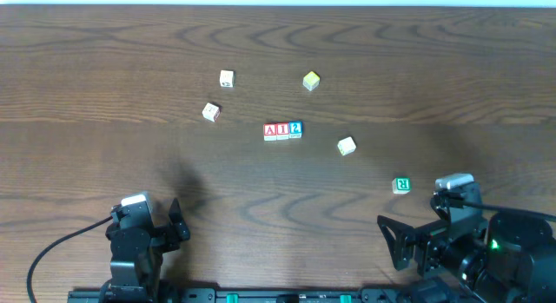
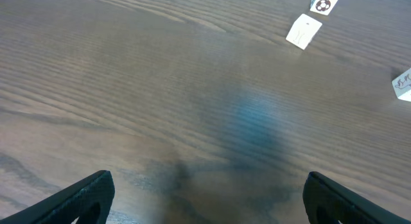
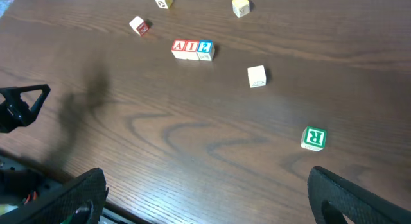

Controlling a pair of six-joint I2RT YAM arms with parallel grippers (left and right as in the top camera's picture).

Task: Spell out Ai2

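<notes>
Three letter blocks stand touching in a row at the table's middle: a red A block (image 1: 270, 131), a red I block (image 1: 282, 131) and a blue 2 block (image 1: 295, 129). The row also shows in the right wrist view: A block (image 3: 178, 48), I block (image 3: 191, 49), 2 block (image 3: 205, 49). My left gripper (image 1: 178, 227) is open and empty at the near left edge; its fingertips (image 2: 205, 195) frame bare table. My right gripper (image 1: 388, 242) is open and empty at the near right edge; its fingertips (image 3: 205, 192) hold nothing.
Loose blocks lie around the row: a white block (image 1: 227, 78), a white block with red print (image 1: 211, 112), a yellow block (image 1: 311, 81), a plain cream block (image 1: 347, 146) and a green R block (image 1: 401, 185) near the right arm.
</notes>
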